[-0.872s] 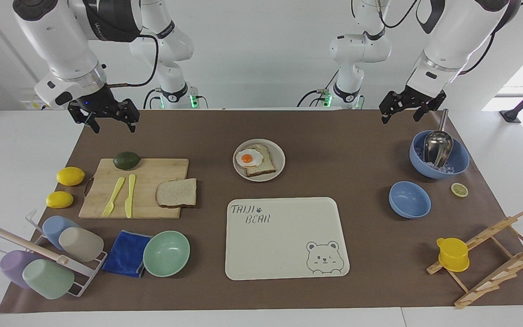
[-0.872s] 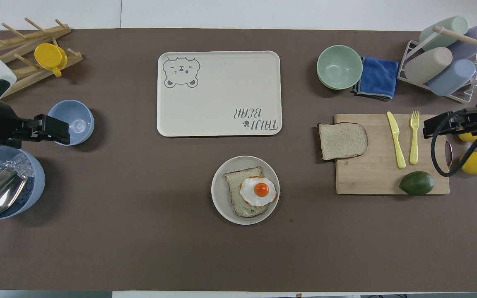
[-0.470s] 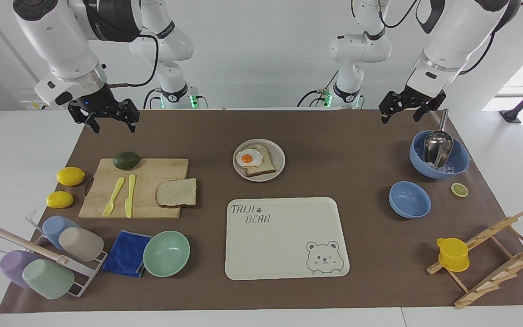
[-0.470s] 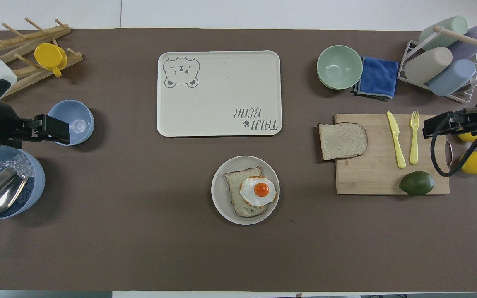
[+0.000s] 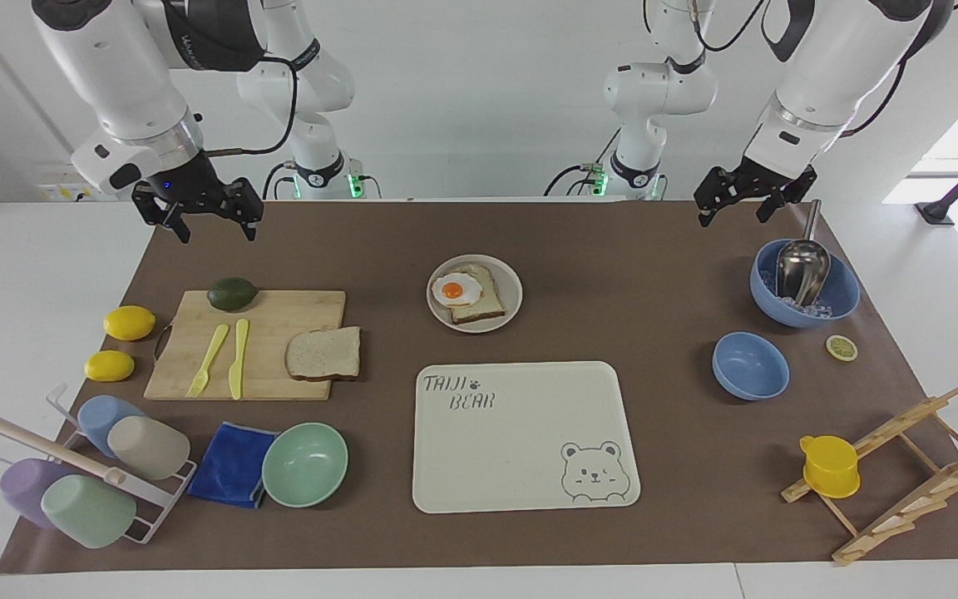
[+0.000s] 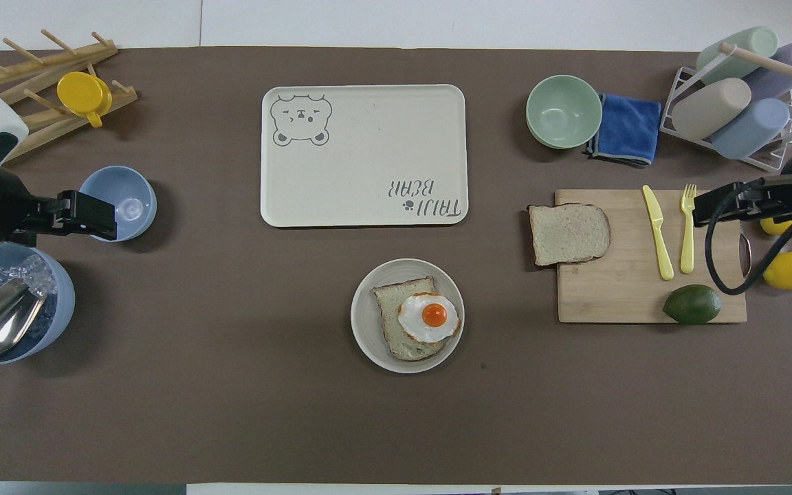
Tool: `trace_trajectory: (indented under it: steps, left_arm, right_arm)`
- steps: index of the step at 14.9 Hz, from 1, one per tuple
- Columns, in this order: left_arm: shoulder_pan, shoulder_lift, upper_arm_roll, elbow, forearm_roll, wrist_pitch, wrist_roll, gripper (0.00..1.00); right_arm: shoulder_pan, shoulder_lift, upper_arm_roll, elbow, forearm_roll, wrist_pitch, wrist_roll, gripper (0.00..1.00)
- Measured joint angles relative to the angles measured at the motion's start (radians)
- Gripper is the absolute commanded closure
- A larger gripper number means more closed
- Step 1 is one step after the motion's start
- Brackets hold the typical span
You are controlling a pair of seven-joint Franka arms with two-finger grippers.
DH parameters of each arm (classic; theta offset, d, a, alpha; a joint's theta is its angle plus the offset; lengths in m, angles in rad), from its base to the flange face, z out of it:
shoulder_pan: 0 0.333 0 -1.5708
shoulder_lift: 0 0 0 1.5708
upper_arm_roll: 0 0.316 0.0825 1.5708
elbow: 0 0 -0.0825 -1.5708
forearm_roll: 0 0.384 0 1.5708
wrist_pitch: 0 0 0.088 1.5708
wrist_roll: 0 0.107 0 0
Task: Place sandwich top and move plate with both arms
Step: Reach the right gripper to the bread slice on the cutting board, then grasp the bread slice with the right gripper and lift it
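- While both grippers hang in the air, the right gripper (image 5: 206,218) shows its black fingers (image 5: 248,225) spread apart and holding nothing, above the brown surface (image 5: 612,249), near the avocado (image 5: 232,293).
- The left gripper (image 5: 738,200) also has its fingers parted and bare, above the surface close to the deep blue bowl (image 5: 841,291) that carries a metal scoop (image 5: 802,264) and ice.
- The sandwich top (image 5: 324,353), a squarish speckled slice with a brown crust, lies flat, half on the bamboo cutting board (image 5: 279,312) and half past the board's edge toward the plate.
- The plate (image 5: 509,287), round, shallow and beige-grey, sits mid-surface bearing a bread slice topped with a glossy fried egg (image 5: 456,290); it lies nearer to the robots than the rectangular cream tray (image 5: 520,441).
- A yellow plastic fork (image 5: 208,359) and knife (image 5: 239,358) lie side by side on the board.
- The facing view shows both grippers whole, tips pointing down; the overhead view catches each only from the side at its picture's edge, the right one (image 6: 712,207) covering part of the board's handle end, the left one (image 6: 86,214) overlapping the small blue bowl (image 6: 128,196).
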Motion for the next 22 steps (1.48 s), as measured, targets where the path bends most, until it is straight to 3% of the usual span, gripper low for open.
trace_trajectory:
  steps: [2, 4, 8, 11, 16, 22]
  left_arm:
    - [0.000, 0.000, 0.000, 0.000, 0.000, 0.000, 0.000, 0.00]
    - [0.000, 0.000, 0.000, 0.000, 0.000, 0.000, 0.000, 0.00]
    - [0.000, 0.000, 0.000, 0.000, 0.000, 0.000, 0.000, 0.00]
    - [0.000, 0.000, 0.000, 0.000, 0.000, 0.000, 0.000, 0.00]
    - [0.000, 0.000, 0.000, 0.000, 0.000, 0.000, 0.000, 0.00]
    - [0.000, 0.000, 0.000, 0.000, 0.000, 0.000, 0.000, 0.00]
  right_arm:
    - [0.007, 0.002, 0.026, -0.014, -0.023, 0.037, 0.069, 0.00]
    - [0.062, 0.018, 0.048, -0.040, -0.141, 0.039, 0.168, 0.00]
    - [0.175, 0.141, 0.066, -0.070, -0.299, 0.061, 0.335, 0.00]
    - [0.215, 0.241, 0.069, -0.071, -0.362, 0.122, 0.398, 0.00]
    - [0.377, 0.391, 0.074, -0.071, -0.482, 0.163, 0.574, 0.00]
    - [0.416, 0.448, 0.072, -0.073, -0.537, 0.187, 0.627, 0.00]
